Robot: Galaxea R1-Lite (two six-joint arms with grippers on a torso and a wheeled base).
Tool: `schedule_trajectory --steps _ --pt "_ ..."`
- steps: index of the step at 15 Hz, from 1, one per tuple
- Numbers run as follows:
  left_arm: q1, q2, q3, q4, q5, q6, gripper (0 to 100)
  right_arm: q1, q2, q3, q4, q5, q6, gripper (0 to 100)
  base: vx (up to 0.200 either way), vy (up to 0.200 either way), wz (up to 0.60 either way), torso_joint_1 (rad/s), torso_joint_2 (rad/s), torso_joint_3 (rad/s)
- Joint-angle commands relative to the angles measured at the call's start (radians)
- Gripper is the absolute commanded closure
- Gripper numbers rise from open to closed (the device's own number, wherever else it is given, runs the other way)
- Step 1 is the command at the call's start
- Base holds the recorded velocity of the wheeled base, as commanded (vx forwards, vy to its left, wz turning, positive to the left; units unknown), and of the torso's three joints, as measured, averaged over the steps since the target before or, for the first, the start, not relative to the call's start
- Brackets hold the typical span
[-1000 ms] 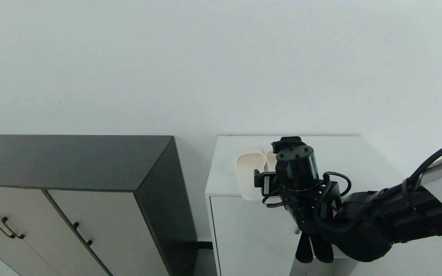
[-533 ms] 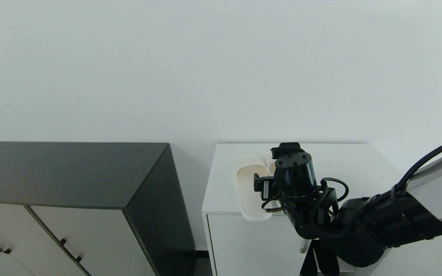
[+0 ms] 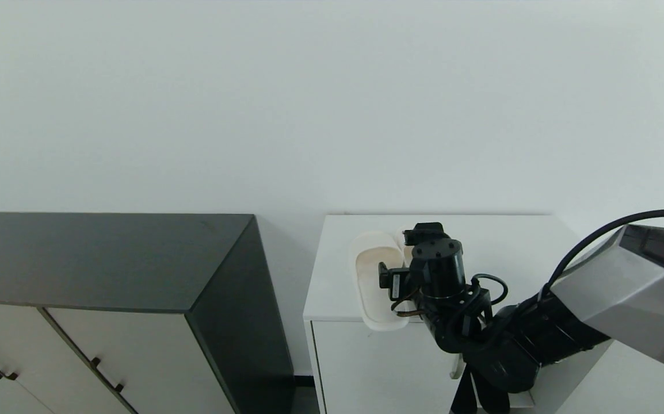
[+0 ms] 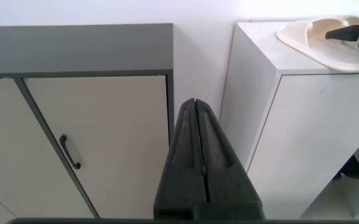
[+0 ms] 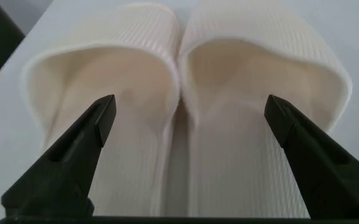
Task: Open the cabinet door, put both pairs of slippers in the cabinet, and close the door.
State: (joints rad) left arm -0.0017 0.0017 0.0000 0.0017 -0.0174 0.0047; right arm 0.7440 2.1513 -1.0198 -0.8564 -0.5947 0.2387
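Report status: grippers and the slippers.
Right gripper open, fingers either side of the slippers. Slippers paired on the white cabinet top, one overhanging its front edge. Left gripper shut, empty.

No legible text, numbers or signs. Small white sticker [image 3: 396,282] on black wrist housing [image 3: 438,267] behind the right gripper [image 5: 190,109] jaws: print too small to read.

The right arm [image 3: 539,336] has a grey angular shell [image 3: 631,293], then black joints with looping black cables [image 3: 654,213] and a round cap [image 3: 437,251] dotted with screws. The right pincer [image 5: 190,104] and left pincer [image 4: 196,118] have black wedge fingers.
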Motion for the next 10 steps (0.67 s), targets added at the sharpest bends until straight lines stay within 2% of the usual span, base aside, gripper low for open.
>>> schedule_trajectory --steps 1,7,8,10 --pt "0.000 0.001 0.000 0.000 0.001 0.000 100 -0.023 0.045 -0.054 0.000 0.009 -0.021 0 0.000 0.000 0.00 0.000 0.00 0.000" --pt "0.000 0.001 0.000 0.000 0.001 0.000 100 -0.038 0.116 -0.178 0.030 0.023 -0.062 0 0.000 0.000 0.00 0.000 0.00 0.000" --pt "0.000 0.001 0.000 0.000 0.001 0.000 100 -0.041 0.122 -0.191 0.039 0.023 -0.064 100 0.000 0.000 0.00 0.000 0.00 0.000" --pt "-0.001 0.001 0.000 0.000 0.001 0.000 100 -0.038 0.119 -0.201 0.040 0.023 -0.065 100 0.000 0.000 0.00 0.000 0.00 0.000"
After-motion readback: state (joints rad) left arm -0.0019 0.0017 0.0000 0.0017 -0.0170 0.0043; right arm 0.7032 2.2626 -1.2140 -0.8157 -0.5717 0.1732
